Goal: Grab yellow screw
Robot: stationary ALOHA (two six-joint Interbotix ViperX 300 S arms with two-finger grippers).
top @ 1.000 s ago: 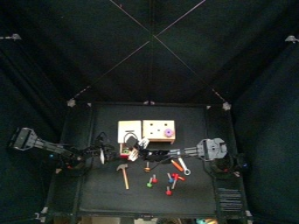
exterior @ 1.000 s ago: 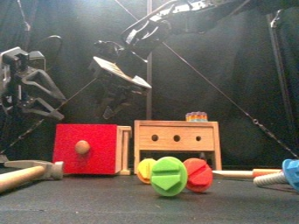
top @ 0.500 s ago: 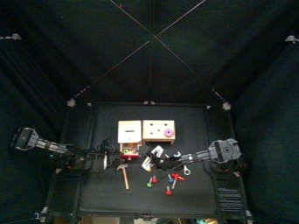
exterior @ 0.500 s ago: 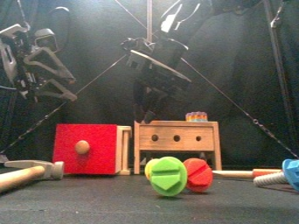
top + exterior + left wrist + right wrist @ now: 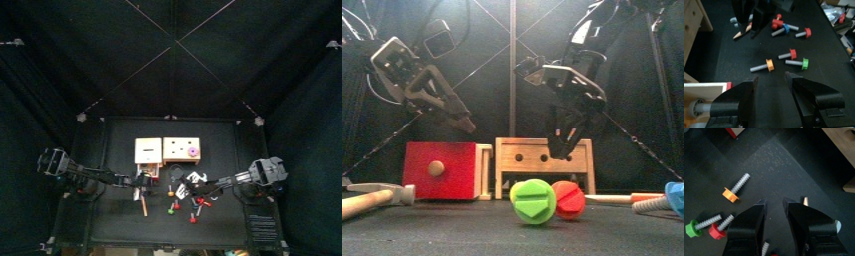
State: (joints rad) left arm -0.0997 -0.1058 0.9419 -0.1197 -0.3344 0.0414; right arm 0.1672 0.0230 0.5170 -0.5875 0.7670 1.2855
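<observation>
Lining up on the yellow screw [image 5: 763, 65]
With left gripper [image 5: 769, 79] spread wide, empty; next, down beside the yellow screw and pinch

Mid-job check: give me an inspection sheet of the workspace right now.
Surface: black table, scattered with toys.
Job's things: yellow screw lying flat, untouched.
Clutter: green screw and red screw beside it; wooden block; red block.
End effectors: left end effector open, empty, hovering near the screws; right end effector slightly open, empty.
Cables: thin lines crossing overhead.
Surroundings: black curtains; some clutter seen beyond.
</observation>
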